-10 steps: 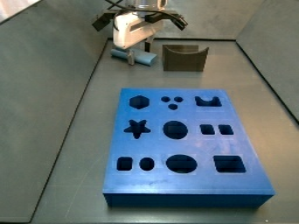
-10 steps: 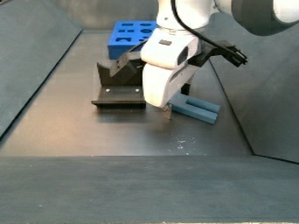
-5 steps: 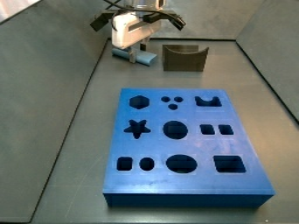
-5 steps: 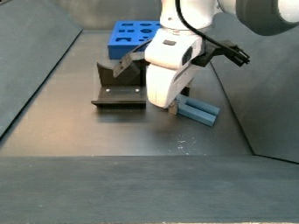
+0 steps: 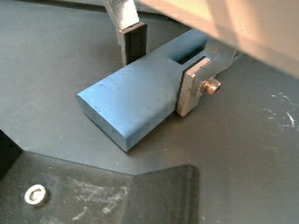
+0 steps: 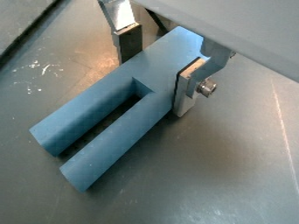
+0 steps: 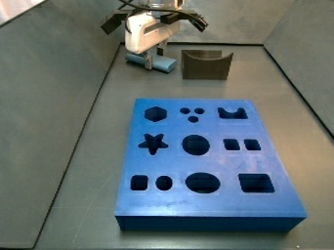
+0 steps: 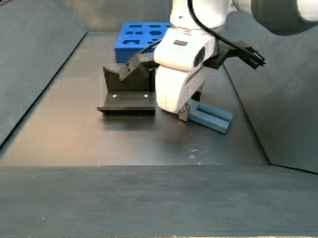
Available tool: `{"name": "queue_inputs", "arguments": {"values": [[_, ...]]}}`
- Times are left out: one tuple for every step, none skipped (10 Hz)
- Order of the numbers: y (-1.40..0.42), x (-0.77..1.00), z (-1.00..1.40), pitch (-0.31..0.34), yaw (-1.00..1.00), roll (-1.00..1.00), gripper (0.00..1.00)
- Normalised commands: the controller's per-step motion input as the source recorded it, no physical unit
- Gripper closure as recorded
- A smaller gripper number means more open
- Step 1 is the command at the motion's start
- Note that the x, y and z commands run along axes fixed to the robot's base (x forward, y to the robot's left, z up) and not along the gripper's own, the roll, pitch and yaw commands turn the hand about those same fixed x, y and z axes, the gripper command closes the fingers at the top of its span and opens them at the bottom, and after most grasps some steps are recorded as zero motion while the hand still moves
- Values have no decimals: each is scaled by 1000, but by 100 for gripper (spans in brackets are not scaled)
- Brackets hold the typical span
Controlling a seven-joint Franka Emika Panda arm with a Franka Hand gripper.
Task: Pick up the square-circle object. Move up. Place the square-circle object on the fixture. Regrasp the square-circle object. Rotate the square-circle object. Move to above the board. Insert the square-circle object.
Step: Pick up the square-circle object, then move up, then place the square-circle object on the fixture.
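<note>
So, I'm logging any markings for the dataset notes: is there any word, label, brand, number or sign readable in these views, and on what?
None can be read: no text shows on the square-circle object, the fixture, the board or the gripper straddling the object on the floor.

The gripper [image 6: 162, 68] is showing flat silver fingers [image 5: 194, 86] with dark pads and a bolt head, under a white housing [image 8: 178, 70] trailing black cables [image 8: 239, 54].
</note>
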Motion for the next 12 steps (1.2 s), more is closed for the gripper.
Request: {"name": "queue_inputs", "arguments": {"values": [[0, 0, 0, 0, 0, 0, 100], [0, 0, 0, 0, 0, 0, 100], [0, 0, 0, 0, 0, 0, 100], [0, 0, 0, 0, 0, 0, 100], [0, 0, 0, 0, 0, 0, 100], [0, 0, 833, 0, 0, 0, 100], [-56, 20, 812, -1, -1, -8, 100], [-49, 9, 681, 22, 3, -7, 100], [-34, 8, 591, 27, 5, -2, 100], [-20, -10, 334, 28, 4, 11, 100], [-13, -19, 170, 27, 2, 20, 100], [0, 0, 1000, 0, 0, 0, 100]]}}
